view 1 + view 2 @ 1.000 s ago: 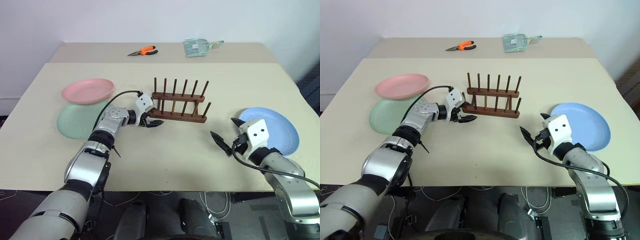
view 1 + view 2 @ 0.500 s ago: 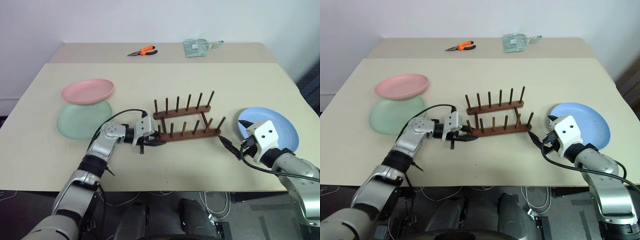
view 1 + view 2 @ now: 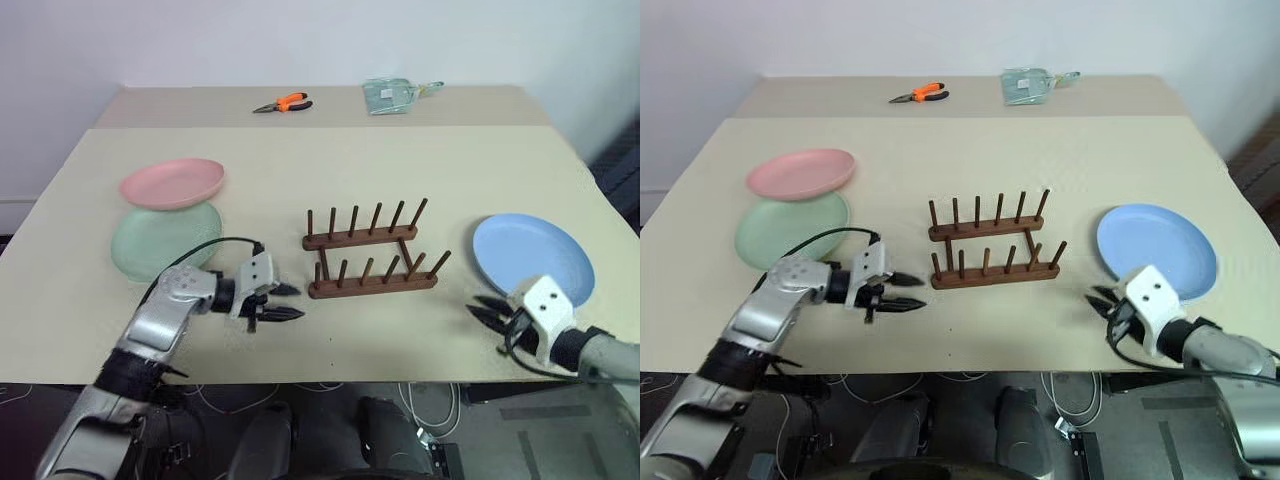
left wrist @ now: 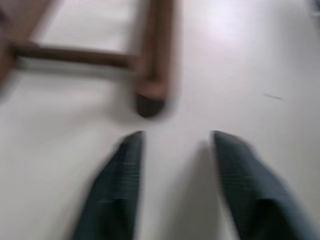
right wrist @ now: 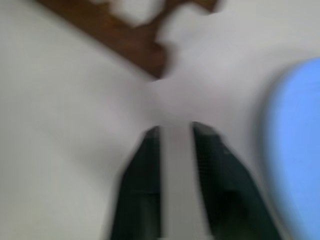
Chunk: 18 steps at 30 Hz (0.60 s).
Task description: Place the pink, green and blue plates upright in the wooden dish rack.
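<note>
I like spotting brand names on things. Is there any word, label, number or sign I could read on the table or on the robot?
None can be read.
The clear packet at the table's far edge may carry print, but it is too small to read.
The plates, the wooden dish rack and the orange-handled pliers show no writing.

The wooden dish rack (image 3: pixel 370 256) is standing mid-table, one plate (image 3: pixel 532 256) lying to its right, two overlapping plates (image 3: pixel 172 183) lying to its left.
</note>
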Each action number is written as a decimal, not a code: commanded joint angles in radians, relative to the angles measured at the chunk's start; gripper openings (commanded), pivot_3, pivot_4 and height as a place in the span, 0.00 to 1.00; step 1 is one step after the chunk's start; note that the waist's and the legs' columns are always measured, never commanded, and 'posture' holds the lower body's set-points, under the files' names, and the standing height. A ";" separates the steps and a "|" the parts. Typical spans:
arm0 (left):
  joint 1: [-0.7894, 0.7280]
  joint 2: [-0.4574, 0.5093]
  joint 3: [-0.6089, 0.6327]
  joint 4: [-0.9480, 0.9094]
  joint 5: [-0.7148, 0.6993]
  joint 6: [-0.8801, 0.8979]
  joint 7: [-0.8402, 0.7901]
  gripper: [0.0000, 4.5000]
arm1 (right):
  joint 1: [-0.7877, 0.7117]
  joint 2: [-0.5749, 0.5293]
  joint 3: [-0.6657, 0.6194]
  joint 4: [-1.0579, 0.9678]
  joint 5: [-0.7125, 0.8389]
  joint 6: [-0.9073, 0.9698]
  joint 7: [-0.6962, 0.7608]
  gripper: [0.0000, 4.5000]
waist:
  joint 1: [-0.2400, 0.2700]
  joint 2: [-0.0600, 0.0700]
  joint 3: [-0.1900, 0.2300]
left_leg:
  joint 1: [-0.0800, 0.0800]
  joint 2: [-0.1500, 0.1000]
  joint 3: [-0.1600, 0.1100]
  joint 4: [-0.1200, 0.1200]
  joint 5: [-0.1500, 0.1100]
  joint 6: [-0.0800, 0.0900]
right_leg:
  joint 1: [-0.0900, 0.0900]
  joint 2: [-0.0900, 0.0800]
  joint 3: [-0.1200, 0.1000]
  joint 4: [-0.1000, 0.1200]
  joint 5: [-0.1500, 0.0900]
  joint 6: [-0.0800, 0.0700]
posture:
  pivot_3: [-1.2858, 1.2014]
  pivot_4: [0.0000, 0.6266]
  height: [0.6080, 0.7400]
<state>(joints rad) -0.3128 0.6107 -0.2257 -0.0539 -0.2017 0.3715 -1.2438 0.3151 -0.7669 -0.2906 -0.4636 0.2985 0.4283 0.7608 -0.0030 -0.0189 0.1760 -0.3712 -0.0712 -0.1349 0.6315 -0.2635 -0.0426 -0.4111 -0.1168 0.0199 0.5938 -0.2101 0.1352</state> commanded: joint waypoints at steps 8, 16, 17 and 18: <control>0.006 -0.231 -0.099 -0.044 0.161 0.081 0.434 0.01 | -0.207 0.098 0.285 0.072 -0.227 -0.026 -0.177 0.00 | 0.019 -0.001 0.000 | -0.001 -0.001 0.000 0.002 0.000 0.000 | 0.002 -0.002 0.000 -0.002 0.000 0.000 | 0.52 0.24 1.00; -0.134 -0.380 -0.022 0.236 0.206 0.052 0.713 0.01 | -0.494 0.242 0.362 0.384 -0.352 -0.073 -0.344 0.00 | 0.010 -0.003 -0.003 | 0.004 -0.002 0.000 0.003 0.000 0.000 | 0.004 0.000 -0.001 0.000 0.001 -0.001 | 0.52 0.24 1.00; -0.146 -0.387 -0.017 0.262 0.205 0.043 0.726 0.01 | -0.522 0.250 0.364 0.422 -0.363 -0.087 -0.355 0.00 | 0.011 -0.003 -0.003 | 0.004 -0.002 0.001 0.002 0.000 0.000 | 0.004 0.000 -0.001 0.000 0.001 -0.001 | 0.52 0.24 1.00; -0.155 -0.391 -0.014 0.279 0.202 0.035 0.732 0.01 | -0.550 0.259 0.363 0.455 -0.369 -0.098 -0.365 0.00 | 0.011 -0.003 -0.003 | 0.004 -0.002 0.001 0.002 0.000 0.000 | 0.004 0.000 -0.001 0.000 0.001 0.000 | 0.52 0.24 1.00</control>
<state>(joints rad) -0.4741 0.2105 -0.2683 0.1611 -0.0298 0.4023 -0.5532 -0.2117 -0.5171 0.0755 -0.0468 -0.0486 0.3560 0.4218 0.0080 -0.0217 0.1729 -0.3670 -0.0731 -0.1342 0.6338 -0.2632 -0.0431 -0.4066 -0.1171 0.0191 0.5940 -0.2077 0.1374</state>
